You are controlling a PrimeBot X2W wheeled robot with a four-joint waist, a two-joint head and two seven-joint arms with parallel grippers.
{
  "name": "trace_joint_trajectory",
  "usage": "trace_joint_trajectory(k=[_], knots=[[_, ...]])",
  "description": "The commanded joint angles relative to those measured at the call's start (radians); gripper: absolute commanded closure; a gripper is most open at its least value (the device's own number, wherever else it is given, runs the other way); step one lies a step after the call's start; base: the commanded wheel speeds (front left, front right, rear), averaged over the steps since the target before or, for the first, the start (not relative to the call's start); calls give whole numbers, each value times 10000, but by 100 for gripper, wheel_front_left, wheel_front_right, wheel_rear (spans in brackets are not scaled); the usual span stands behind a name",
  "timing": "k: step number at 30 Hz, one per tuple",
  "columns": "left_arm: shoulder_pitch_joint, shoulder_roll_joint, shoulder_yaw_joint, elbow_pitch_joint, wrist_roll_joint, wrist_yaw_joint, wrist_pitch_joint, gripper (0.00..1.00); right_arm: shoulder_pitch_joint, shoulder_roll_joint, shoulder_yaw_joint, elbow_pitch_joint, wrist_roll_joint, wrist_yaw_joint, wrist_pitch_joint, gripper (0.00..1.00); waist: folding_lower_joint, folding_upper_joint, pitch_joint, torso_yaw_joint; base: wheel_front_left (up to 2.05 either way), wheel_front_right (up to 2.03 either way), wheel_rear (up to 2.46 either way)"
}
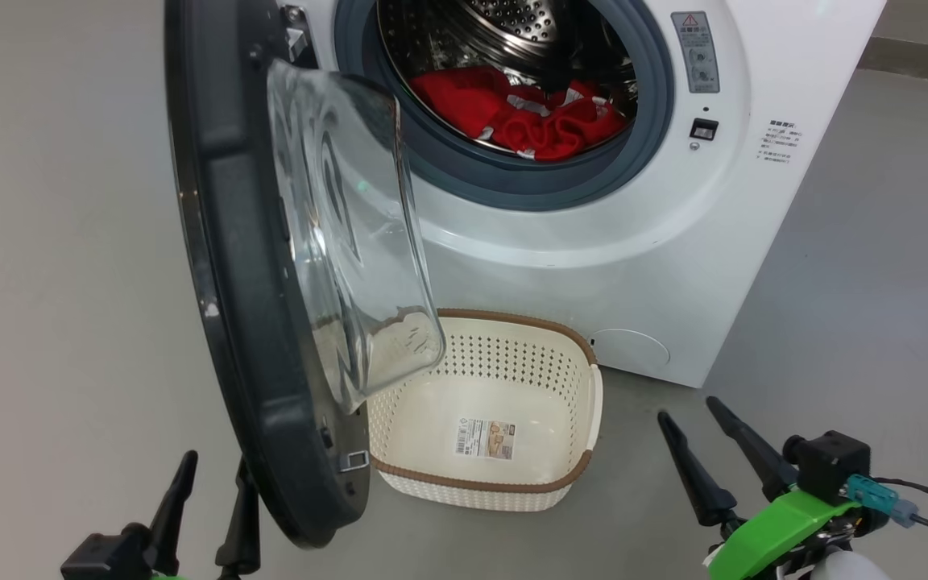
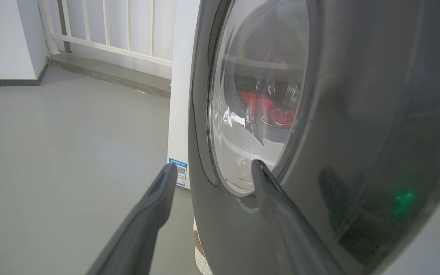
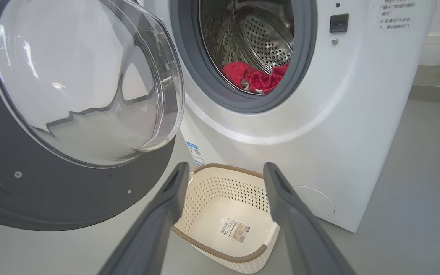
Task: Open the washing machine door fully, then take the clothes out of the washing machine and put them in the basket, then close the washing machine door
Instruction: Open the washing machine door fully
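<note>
Red clothes (image 1: 528,113) in washing machine (image 1: 593,242)

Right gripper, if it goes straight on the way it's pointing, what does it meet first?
Probably the basket: the open right gripper points down at it with nothing between. Whether rim or bottom comes first is unclear.

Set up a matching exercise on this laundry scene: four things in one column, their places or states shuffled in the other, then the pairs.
1 clothes
2 basket
3 washing machine door
4 right gripper

a swung open
b in the drum
c on the floor, holding just a label
d jaws apart, gripping nothing

Pairs: 1-b, 2-c, 3-a, 4-d
</note>
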Motion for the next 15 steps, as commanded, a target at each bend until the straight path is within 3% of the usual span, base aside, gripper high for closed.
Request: trace_joint_trajectory(k=[1,15], knots=[[-226,76,353,-194,-80,-31,-92,0,121,46,-95,-348,-241,16,-121,0,0,0,3,12,0,0,0],[-205,57,402,-177,-39,-31,-92,0,690,626,-1517,-675,-1599,16,-122,0,0,0,21,22,0,0,0]])
